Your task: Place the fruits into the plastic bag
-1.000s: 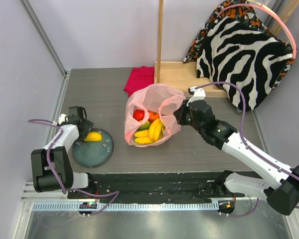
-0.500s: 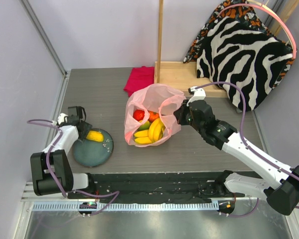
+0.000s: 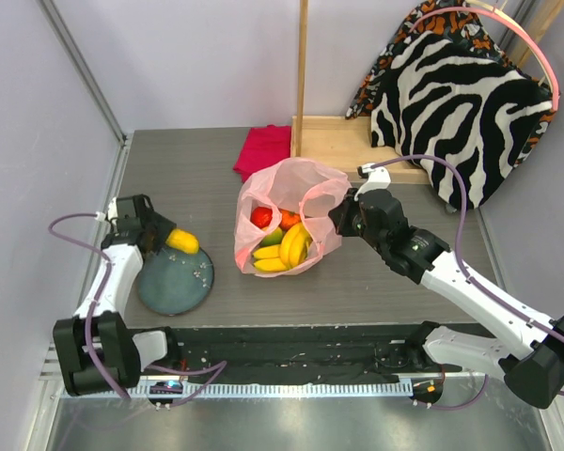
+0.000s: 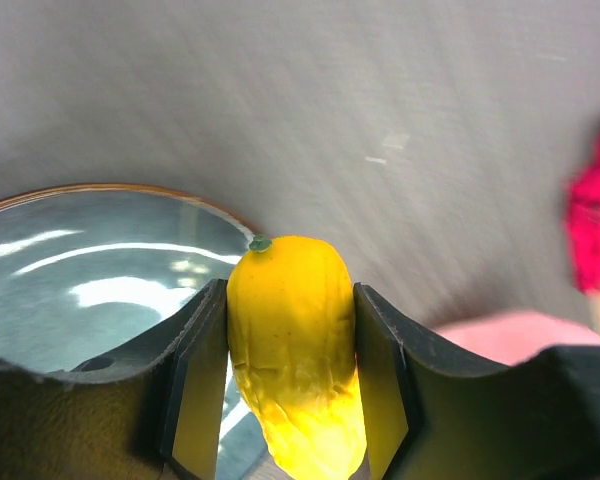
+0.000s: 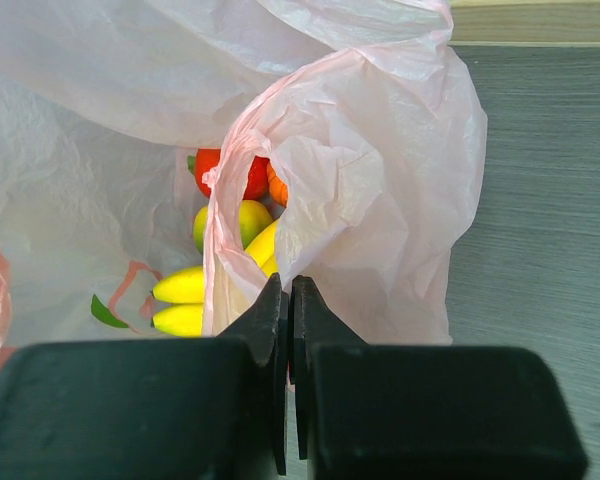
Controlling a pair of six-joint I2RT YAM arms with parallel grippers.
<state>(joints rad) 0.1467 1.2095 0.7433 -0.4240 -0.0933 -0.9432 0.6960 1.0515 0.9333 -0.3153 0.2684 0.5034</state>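
The pink plastic bag (image 3: 291,183) stands open mid-table. It holds the yellow bananas (image 3: 287,249), a red fruit (image 3: 261,217), an orange fruit (image 3: 289,219) and a green fruit (image 3: 273,237). My left gripper (image 3: 172,241) is shut on a yellow oblong fruit (image 3: 182,241) over the far edge of the grey-blue plate (image 3: 174,282). In the left wrist view the fruit (image 4: 292,330) fills the gap between the fingers (image 4: 382,390). My right gripper (image 3: 339,222) is shut on the bag's right rim (image 5: 380,200); the bananas (image 5: 185,300) and the red fruit (image 5: 235,170) show inside.
A folded magenta-red cloth (image 3: 266,150) lies behind the bag. A wooden board with an upright post (image 3: 334,136) and a zebra-print cushion (image 3: 456,103) stand at the back right. Grey walls close the left side.
My left gripper has lifted the yellow fruit off the plate and moved it a little toward the far side. The right gripper and bag have stayed in place.
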